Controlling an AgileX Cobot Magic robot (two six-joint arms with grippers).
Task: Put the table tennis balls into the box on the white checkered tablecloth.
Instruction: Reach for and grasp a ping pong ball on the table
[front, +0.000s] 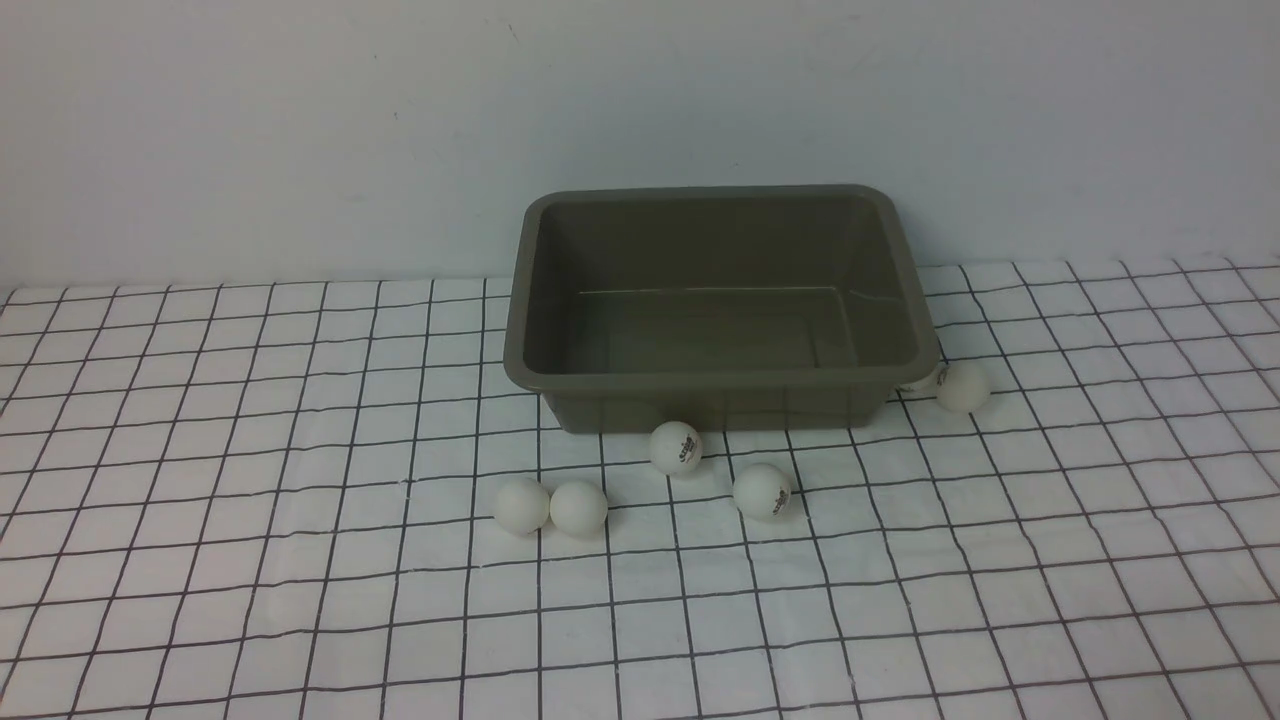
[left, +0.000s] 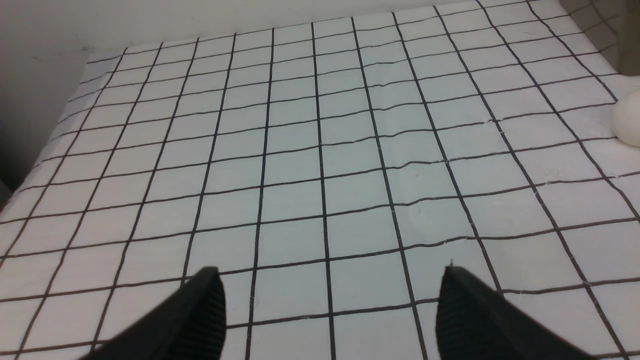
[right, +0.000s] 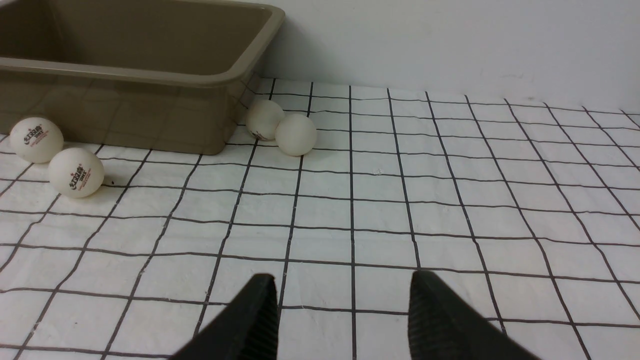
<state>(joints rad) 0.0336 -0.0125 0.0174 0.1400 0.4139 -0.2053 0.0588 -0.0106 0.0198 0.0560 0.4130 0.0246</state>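
Observation:
The olive-grey box (front: 700, 383) stands empty at the back middle of the white checkered tablecloth (front: 300, 560). Several table tennis balls lie on the cloth around it: a touching pair (front: 521, 504) (front: 578, 507) in front left, two with logos (front: 676, 447) (front: 762, 491) by the front wall, and two (front: 963, 387) (front: 922, 378) at the right front corner, one half hidden by the rim. My left gripper (left: 330, 280) is open over bare cloth, with one ball (left: 629, 119) off to its side. My right gripper (right: 342, 285) hovers open and empty, short of the corner pair (right: 296, 135) (right: 265, 119). Neither arm shows in the front view.
A plain pale wall rises right behind the box (right: 150, 75). In the left wrist view the cloth ends at a far edge against the wall, with a dark drop at one side.

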